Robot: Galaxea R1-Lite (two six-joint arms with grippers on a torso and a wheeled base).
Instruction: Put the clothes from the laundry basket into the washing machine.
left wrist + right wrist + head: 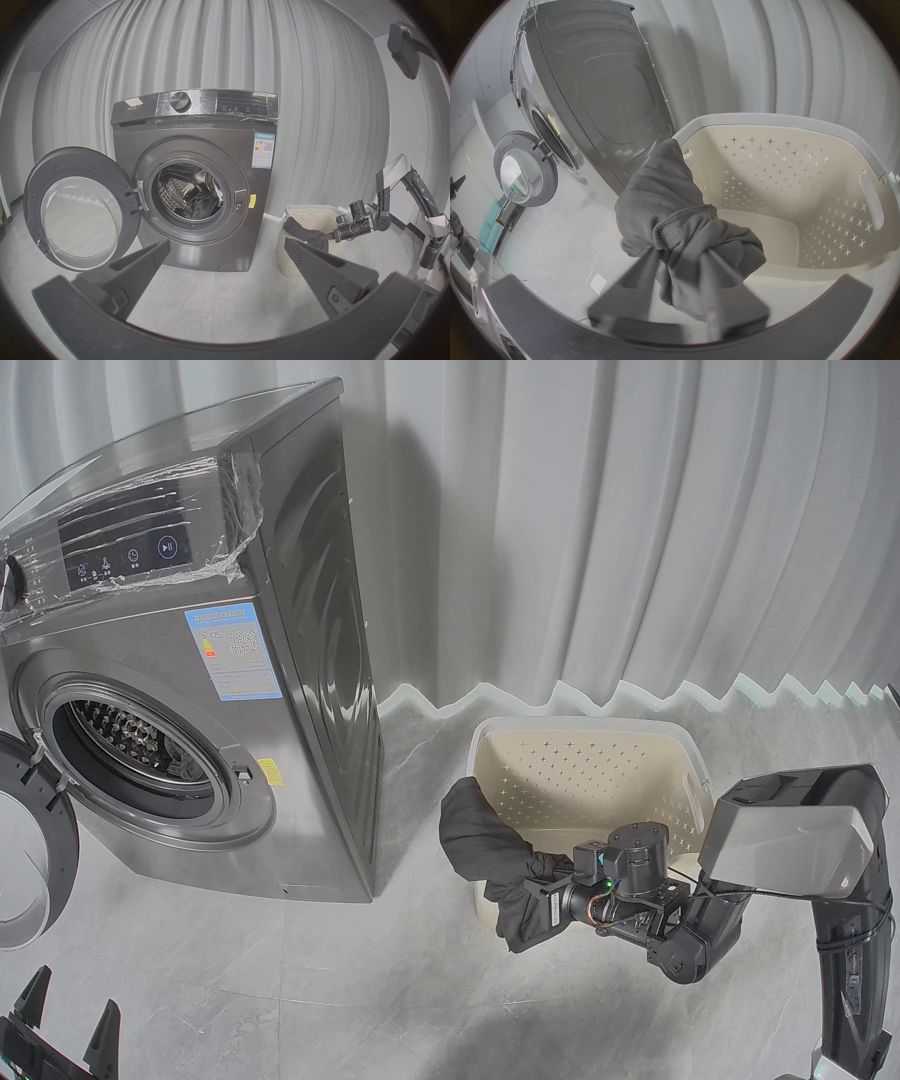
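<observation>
A dark grey garment (487, 857) (675, 220) (302, 232) hangs over the rim of the cream laundry basket (586, 772) (801, 197) (311, 220), on the side nearest the washing machine. My right gripper (536, 894) (679, 272) is shut on the bunched cloth, just outside the basket's near corner. The basket's inside looks bare. The grey washing machine (187, 641) (197, 178) (590, 89) stands to the left with its round door (28, 847) (75, 206) swung wide; dark clothing (199, 206) lies in the drum. My left gripper (66, 1016) (225, 267) is open, low at the front left, facing the drum.
White curtains (609, 519) hang behind the basket and machine. Pale tiled floor (328, 969) lies open between the machine and the basket. The door juts out into the space left of the drum opening.
</observation>
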